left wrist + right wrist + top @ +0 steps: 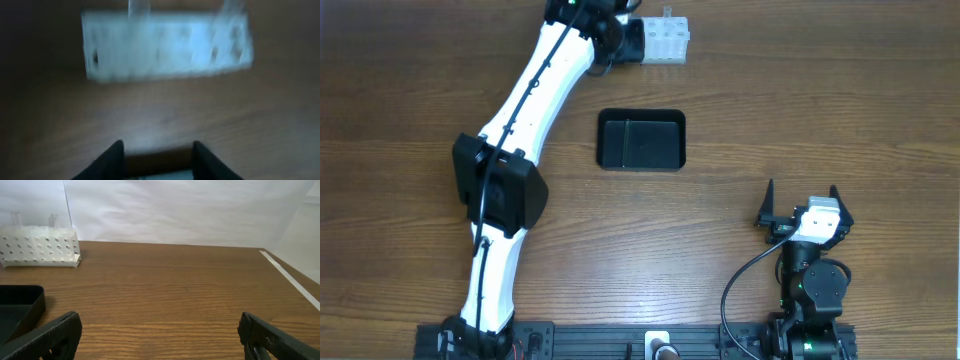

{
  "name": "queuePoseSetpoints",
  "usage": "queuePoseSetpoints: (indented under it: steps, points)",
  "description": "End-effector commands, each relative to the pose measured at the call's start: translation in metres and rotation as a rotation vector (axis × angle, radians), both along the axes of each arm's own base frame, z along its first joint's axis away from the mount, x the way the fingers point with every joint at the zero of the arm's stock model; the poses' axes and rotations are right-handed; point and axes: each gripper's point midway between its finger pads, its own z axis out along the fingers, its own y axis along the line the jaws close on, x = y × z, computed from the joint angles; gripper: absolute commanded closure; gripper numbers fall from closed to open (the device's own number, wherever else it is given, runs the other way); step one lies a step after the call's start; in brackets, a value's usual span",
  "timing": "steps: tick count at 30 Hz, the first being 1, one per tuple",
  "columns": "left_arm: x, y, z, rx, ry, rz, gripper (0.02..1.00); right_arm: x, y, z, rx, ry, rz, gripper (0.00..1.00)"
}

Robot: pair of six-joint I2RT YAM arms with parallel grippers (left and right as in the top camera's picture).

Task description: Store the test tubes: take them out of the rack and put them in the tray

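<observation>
Barely begun, by the look of things. Can make out at least two tubes (52, 221) standing upright in the white rack (40, 247), spaced well apart along it, tops poking above its upper face. Cannot tell whether any other hole holds more. Rack itself toward the far edge of the desk (800, 100), upright and untipped. Nearer the arms' bases and apart from the rack: the black tray (642, 140), with a thin pale line across its floor, possibly a tube already laid down, possibly only a ridge in the moulding; too faint to call. Left gripper (157, 160) near the rack, facing its long side, fingers parted with nothing between them, touching no tube as far as can be seen. Right gripper (160, 347) spread wide and empty, low over bare wood near its own base, well apart from both tray and rack. Judging from all that: at most one tube stored, more likely none, and the two visible ones yet to be pulled up out of their holes, carried over and laid flat in the tray. Seems to be the approach before a grasp, left arm best placed for it; right arm idle, though near enough to the tray to help if needed.
</observation>
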Motion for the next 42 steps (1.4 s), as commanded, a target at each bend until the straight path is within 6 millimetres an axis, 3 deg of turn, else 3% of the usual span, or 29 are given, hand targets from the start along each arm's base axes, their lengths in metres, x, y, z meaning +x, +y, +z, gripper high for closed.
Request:
queuePoseSetpoints:
  steps: [1, 4, 11, 22, 28, 42]
  points:
    - [0.030, 0.012, 0.024, 0.064, -0.167, 0.044, 0.538, 0.000, -0.002, -0.002, -0.002, 0.002, -0.009, 0.009]
    - [0.049, 0.008, 0.029, 0.084, -0.257, -0.002, 0.527, 0.000, -0.002, -0.002, -0.002, 0.002, -0.009, 0.009]
    - [0.076, 0.017, 0.015, 0.185, -0.343, 0.010, 0.514, 0.000, -0.002, -0.002, -0.002, 0.002, -0.009, 0.009]
    - [0.099, 0.017, -0.007, 0.176, -0.386, 0.018, 0.500, 0.000, -0.002, -0.002, -0.002, 0.002, -0.009, 0.007]
    - [0.099, 0.009, -0.029, 0.152, -0.352, -0.016, 0.485, 0.000, -0.002, -0.002, -0.002, 0.002, -0.009, 0.009]
    - [0.103, 0.003, -0.046, 0.131, -0.343, -0.032, 0.476, 0.000, -0.002, -0.002, -0.002, 0.001, -0.009, 0.009]
